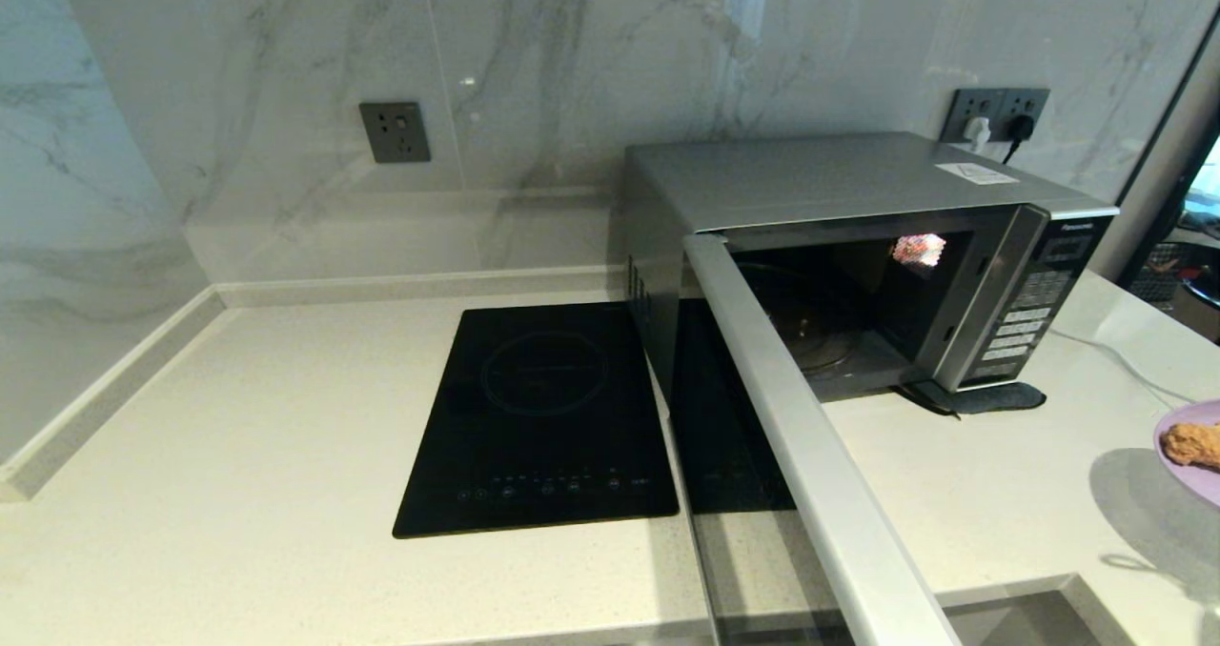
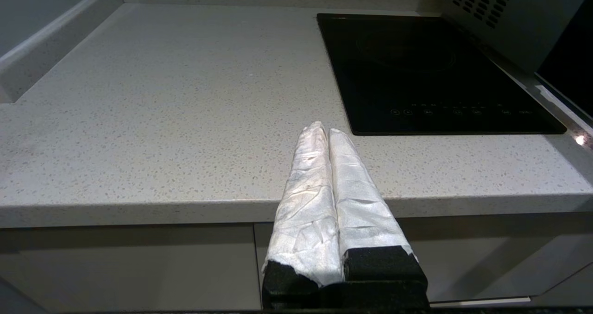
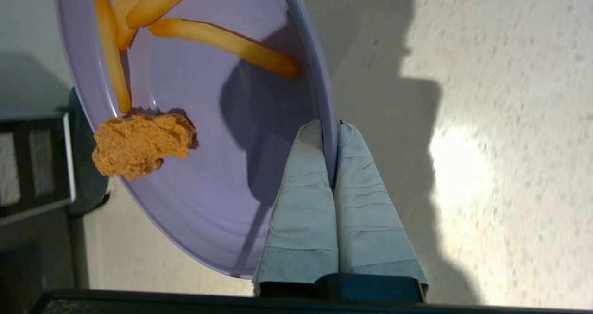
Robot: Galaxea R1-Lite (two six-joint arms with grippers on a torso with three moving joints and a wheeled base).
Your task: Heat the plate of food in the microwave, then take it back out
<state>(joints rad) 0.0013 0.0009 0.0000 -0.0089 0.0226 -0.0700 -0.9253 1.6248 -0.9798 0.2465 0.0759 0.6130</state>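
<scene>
I have the right gripper (image 3: pixel 330 133) pinched tight on the rim of the plate of food (image 3: pixel 208 166) — one finger over the lip, one under. Measured from the microwave (image 1: pixel 858 189), the plate hangs off to its control-panel side, above the counter (image 1: pixel 238 455) and well clear of the cavity. The door (image 1: pixel 810 455) stands swung wide on the far side of the opening, so I judge the way in is unobstructed. The left gripper (image 2: pixel 329 133), fingers pressed together on nothing, sits beyond the door by the induction hob (image 1: pixel 543 417) — the right arm is the nearer.
</scene>
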